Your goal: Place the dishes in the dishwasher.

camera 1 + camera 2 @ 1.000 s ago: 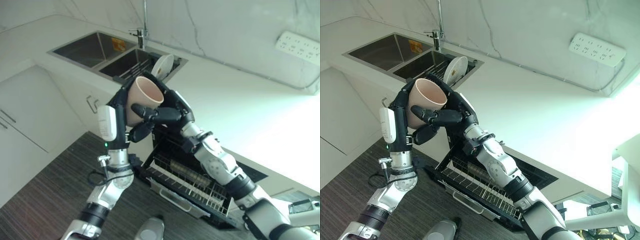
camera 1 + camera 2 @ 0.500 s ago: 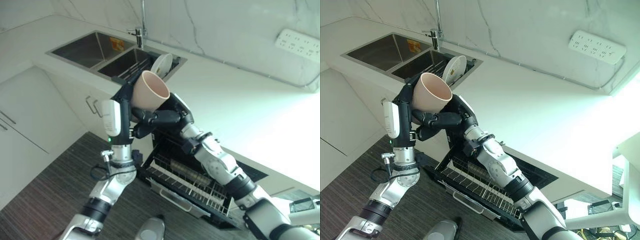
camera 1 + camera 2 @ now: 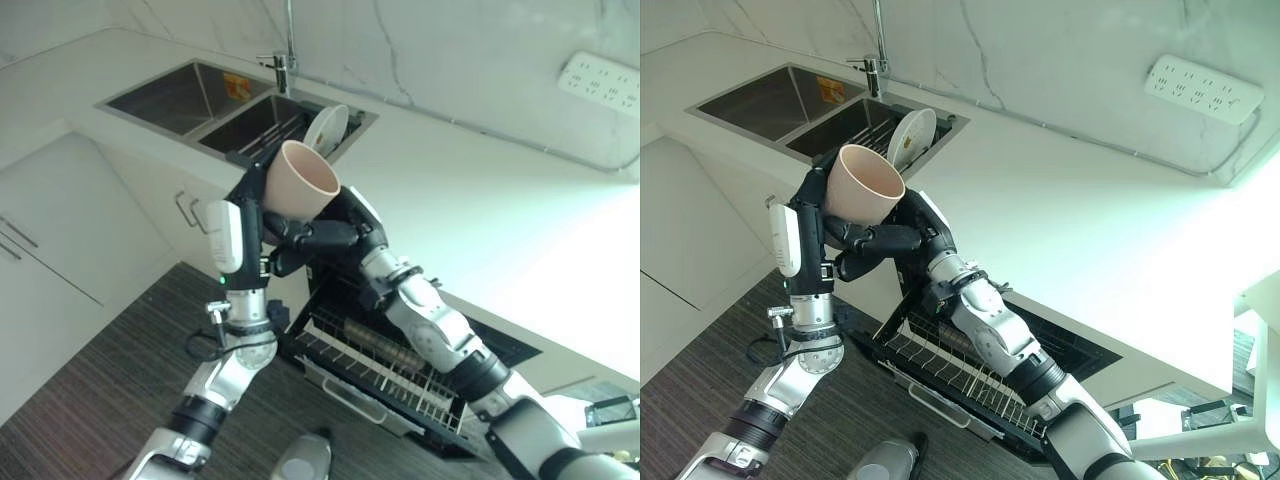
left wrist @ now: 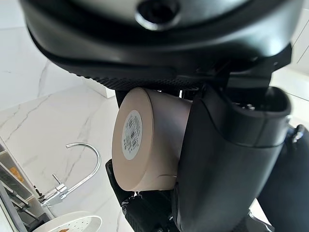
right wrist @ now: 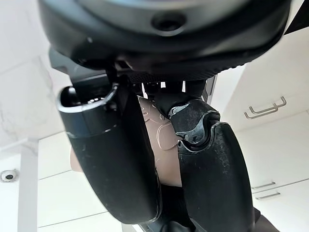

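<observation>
Gripping a beige cup from both sides, left hand and right hand curled round it, above the open dishwasher rack; plate at one o'clock.

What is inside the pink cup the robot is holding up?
The cup looks empty where its inside shows: just plain pink wall. Its inner bottom is out of sight. Both the left robot hand and right robot hand wrap its lower part.
</observation>
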Available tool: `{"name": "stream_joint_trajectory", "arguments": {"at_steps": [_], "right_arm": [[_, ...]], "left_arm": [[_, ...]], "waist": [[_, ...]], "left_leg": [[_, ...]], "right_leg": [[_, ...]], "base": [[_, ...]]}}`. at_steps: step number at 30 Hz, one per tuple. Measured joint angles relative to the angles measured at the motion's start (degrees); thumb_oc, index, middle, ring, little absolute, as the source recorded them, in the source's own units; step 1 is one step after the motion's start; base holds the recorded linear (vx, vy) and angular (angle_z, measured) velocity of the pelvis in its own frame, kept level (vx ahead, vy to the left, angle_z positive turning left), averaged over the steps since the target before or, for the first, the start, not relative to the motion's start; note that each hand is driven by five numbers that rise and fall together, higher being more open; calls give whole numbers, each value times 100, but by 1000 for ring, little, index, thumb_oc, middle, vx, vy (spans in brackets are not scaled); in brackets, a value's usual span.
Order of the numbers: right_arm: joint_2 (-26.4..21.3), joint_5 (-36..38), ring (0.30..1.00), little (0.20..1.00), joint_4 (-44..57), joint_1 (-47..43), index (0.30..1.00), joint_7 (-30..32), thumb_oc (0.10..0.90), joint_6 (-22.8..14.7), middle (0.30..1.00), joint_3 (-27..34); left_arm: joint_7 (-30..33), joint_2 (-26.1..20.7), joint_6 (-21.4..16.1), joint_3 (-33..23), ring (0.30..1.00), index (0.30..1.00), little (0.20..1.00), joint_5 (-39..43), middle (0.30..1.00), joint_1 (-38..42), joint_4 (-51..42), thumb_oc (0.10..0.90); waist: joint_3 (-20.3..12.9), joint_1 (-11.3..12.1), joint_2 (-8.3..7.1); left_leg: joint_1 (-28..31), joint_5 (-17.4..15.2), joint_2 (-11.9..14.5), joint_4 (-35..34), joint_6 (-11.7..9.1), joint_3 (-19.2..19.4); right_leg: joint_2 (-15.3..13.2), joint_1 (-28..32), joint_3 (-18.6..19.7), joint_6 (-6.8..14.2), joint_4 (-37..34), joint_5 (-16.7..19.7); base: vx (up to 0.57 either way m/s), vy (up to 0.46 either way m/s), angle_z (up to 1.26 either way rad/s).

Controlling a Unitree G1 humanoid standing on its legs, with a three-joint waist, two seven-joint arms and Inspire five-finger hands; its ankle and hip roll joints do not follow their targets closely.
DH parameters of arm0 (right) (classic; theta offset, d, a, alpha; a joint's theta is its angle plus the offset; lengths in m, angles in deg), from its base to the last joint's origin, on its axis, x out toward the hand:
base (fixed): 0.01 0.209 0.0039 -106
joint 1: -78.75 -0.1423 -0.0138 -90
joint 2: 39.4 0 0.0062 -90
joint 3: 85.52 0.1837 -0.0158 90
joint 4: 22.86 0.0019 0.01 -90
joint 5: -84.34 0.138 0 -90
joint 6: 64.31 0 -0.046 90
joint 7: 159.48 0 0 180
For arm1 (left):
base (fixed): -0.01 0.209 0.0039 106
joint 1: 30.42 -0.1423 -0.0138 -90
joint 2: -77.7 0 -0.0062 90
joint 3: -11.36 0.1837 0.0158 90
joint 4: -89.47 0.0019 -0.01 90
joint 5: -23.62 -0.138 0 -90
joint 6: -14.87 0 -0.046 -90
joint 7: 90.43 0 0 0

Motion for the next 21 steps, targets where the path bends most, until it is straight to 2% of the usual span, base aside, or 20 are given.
{"name": "stream_joint_trajectory", "arguments": {"at_steps": [3, 5, 6, 7, 8, 15, 17, 21], "right_arm": [[7, 66, 300, 300, 0, 96, 300, 165, 400, -250, 300, -99], [43, 140, 300, 300, 1, 240, 300, 319, 400, -404, 300, -143], [49, 206, 300, 300, 1, 295, 300, 379, 400, -462, 300, -174], [49, 272, 300, 300, 2, 362, 300, 440, 400, -553, 300, -204], [51, 307, 300, 300, 9, 413, 300, 452, 400, -614, 300, -208], [-42, 340, 300, 300, 316, 709, 300, 587, 400, -867, 300, -87], [-292, 331, 300, 300, 896, 988, 300, 555, 400, -924, 300, -18], [-695, 404, 300, 300, 1265, 1204, 300, 139, 400, -954, 300, 326]], "left_arm": [[-30, 3, -16, 43, 300, 300, 300, 20, 300, 11, 0, 400], [-163, -3, -17, 123, 300, 300, 300, 193, 300, 29, 6, 400], [-252, 1, -18, 131, 392, 392, 392, 223, 392, 29, 12, 461], [-357, 8, -30, 136, 813, 813, 813, 234, 813, 29, 18, 742], [-420, 7, -54, 137, 900, 900, 900, 235, 900, 31, 18, 800], [-1024, 34, -453, 181, 900, 900, 900, 924, 900, -17, -173, 800], [-1304, 11, -588, 103, 900, 900, 900, 1012, 900, -258, -680, 800], [-1754, -146, -737, -11, 900, 900, 900, 1015, 900, -727, -1216, 800]], "waist": [[10, -3, 17], [51, -1, 88], [64, -3, 110], [71, -10, 123], [70, -11, 124], [87, -25, 161], [119, -34, 216], [131, -170, 238]], "left_leg": [[2, -1, 0, 3, 1, 14], [3, -8, -1, 11, 8, 30], [3, -10, -2, 15, 12, 35], [4, -12, -1, 15, 15, 40], [4, -14, -1, 13, 18, 44], [1, -76, -8, 25, 35, 109], [-1, -88, -12, 31, 77, 182], [-4, -87, -8, 7, 80, 258]], "right_leg": [[-5, 0, 4, -1, 2, 0], [-13, 1, 16, -1, 8, 0], [-15, 1, 21, -1, 9, 1], [-15, 1, 20, -1, 10, 1], [-15, 2, 22, -1, 11, 1], [-36, 1, 41, -1, -11, 0], [-42, -31, 102, 1, -20, 1], [-30, -75, 172, 6, -36, 4]], "base": [[-1, 10, 0], [6, 16, -1], [21, 39, -1], [39, 26, -1], [48, 31, -1], [44, 43, -3], [15, 18, -12], [27, 12, -8]]}}
